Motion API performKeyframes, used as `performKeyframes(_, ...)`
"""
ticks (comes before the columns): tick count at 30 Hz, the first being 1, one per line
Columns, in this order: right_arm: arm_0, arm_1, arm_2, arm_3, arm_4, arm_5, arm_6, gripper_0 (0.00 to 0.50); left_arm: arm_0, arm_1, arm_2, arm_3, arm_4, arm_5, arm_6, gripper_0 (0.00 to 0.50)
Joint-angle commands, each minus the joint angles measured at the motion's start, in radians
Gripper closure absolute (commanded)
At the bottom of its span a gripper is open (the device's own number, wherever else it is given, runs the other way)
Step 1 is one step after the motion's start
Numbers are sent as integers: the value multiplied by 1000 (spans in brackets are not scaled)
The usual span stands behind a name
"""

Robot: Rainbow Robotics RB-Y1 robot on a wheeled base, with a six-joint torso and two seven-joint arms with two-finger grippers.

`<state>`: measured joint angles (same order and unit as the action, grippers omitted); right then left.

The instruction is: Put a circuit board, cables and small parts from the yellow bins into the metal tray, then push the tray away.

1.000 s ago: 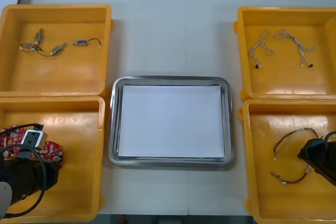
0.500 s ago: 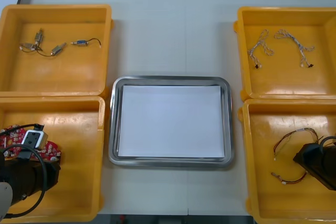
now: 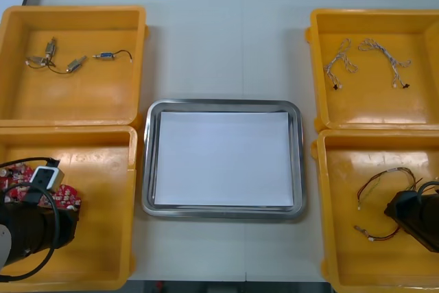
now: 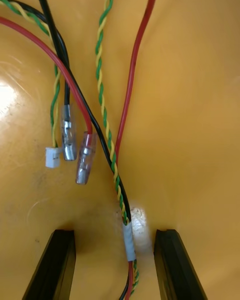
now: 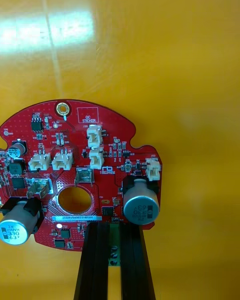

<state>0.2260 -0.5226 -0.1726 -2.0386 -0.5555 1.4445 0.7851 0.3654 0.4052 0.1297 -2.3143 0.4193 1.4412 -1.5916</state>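
In the near left yellow bin (image 3: 103, 238) lies a round red circuit board (image 3: 67, 200) (image 5: 75, 155) with white sockets and grey capacitors. My left gripper (image 3: 41, 193) (image 5: 114, 227) is shut on the circuit board's edge, its fingers pressed against the small green part there. Across the table, in the near right bin (image 3: 343, 252), my right gripper (image 3: 405, 209) (image 4: 115, 235) is down over the red and yellow cables (image 3: 384, 180) (image 4: 102, 80). Its fingers stand apart, one on each side of the taped bundle, without touching it. The metal tray (image 3: 223, 106), white inside, holds nothing.
Small metal parts (image 3: 68, 65) lie in the far left bin (image 3: 130, 46). Two pale twisted cables (image 3: 370, 60) lie in the far right bin (image 3: 322, 73). The tray sits between the bins, with bare table beyond its far rim.
My left gripper has shut on the circuit board's edge and shifted it slightly. The right gripper has slid a little toward the near edge, over the cables.
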Motion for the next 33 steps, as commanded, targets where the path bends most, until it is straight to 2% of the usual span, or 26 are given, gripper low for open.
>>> performKeyframes(1, 22, 13, 21, -2, 9, -6, 63, 132, -45, 12, 54, -85, 61, 84, 67, 500)
performKeyframes(3, 24, 13, 21, -2, 8, -6, 63, 218, -63, 17, 73, -105, 88, 130, 76, 500)
performKeyframes(4, 22, 13, 21, -2, 8, -1, 63, 292, -74, 21, 82, -114, 101, 151, 81, 500)
performKeyframes(7, 22, 13, 21, -2, 5, -1, 63, 402, -102, 30, 108, -139, 134, 208, 88, 500)
performKeyframes(10, 22, 13, 21, -2, 2, 0, 63, 477, -131, 37, 137, -166, 168, 271, 99, 500)
performKeyframes(13, 18, 12, 21, -2, 0, -1, 68, 500, -166, 41, 160, -192, 187, 341, 114, 500)
performKeyframes(19, 3, 4, 11, -20, -1, 10, 71, 500, -258, 41, 192, -224, 196, 473, 143, 500)
performKeyframes(26, -2, -1, -22, -95, -3, 77, 72, 500, -356, 47, 203, -232, 208, 479, 176, 500)
performKeyframes(33, -5, -1, -87, -207, -11, 185, 69, 500, -421, 96, 160, -237, 228, 479, 263, 500)
